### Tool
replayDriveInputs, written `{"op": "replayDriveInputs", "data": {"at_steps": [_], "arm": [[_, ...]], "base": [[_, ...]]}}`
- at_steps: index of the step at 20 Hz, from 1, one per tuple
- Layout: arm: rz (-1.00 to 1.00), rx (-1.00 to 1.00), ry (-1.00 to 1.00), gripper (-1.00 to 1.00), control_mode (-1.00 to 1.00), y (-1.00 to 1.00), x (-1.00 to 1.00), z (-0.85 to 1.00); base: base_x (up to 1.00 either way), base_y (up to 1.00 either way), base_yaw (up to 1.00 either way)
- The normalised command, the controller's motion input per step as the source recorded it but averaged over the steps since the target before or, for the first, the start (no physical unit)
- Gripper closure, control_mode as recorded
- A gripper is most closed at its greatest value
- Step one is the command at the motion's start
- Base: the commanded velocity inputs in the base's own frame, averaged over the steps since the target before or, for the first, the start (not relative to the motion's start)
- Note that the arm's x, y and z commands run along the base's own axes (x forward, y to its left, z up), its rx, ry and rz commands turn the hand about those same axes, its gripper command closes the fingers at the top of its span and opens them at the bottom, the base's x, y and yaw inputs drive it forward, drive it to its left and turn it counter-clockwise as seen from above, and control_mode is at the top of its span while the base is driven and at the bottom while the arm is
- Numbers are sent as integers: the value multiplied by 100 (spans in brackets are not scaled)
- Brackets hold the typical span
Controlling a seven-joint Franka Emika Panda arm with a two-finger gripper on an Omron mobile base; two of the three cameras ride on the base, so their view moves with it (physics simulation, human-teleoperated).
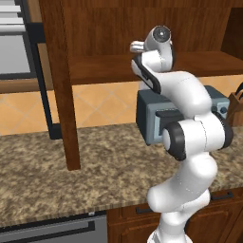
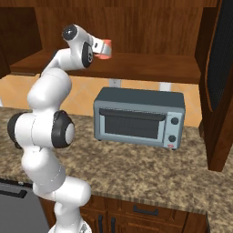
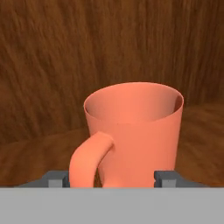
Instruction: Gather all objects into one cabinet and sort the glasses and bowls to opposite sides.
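A salmon-orange mug (image 3: 135, 131) stands upright inside the reddish-brown cabinet (image 2: 150, 66), its handle turned toward the hand camera and to the left. My gripper (image 3: 111, 177) straddles it low down. One fingertip (image 3: 57, 178) sits against the handle, the other against the mug's right wall, with no gap visible on either side. In the right base view the mug (image 2: 106, 50) shows just past my gripper (image 2: 101, 48), near the middle of the shelf board. The mug's base is hidden. The bowl is out of view.
A grey-blue toaster oven (image 2: 139, 117) sits on the speckled stone counter (image 2: 136, 177) under the cabinet shelf (image 1: 104, 66). Open cabinet doors hang at the left (image 1: 59, 80) and the right (image 2: 218, 68). A knife block (image 1: 236, 107) stands at the far right. Drawers with black handles (image 2: 145, 210) lie below.
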Motion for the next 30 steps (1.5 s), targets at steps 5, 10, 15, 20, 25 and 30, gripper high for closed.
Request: {"op": "replayDriveInputs", "data": {"at_steps": [5, 10, 15, 20, 25, 30], "arm": [[0, -1, 2, 100, -100, -21, -28, -2], [0, 0, 3, 100, -100, -13, -73, 9], [0, 0, 0, 100, -100, -9, -99, 45], [1, 2, -6, 100, -100, -11, -100, 29], [8, 1, -11, 100, -100, -14, -100, 32], [10, 0, -8, 100, -100, -17, -100, 27]], "base": [[0, 0, 0], [0, 0, 0], [0, 0, 0], [0, 0, 0], [0, 0, 0], [0, 0, 0]]}}
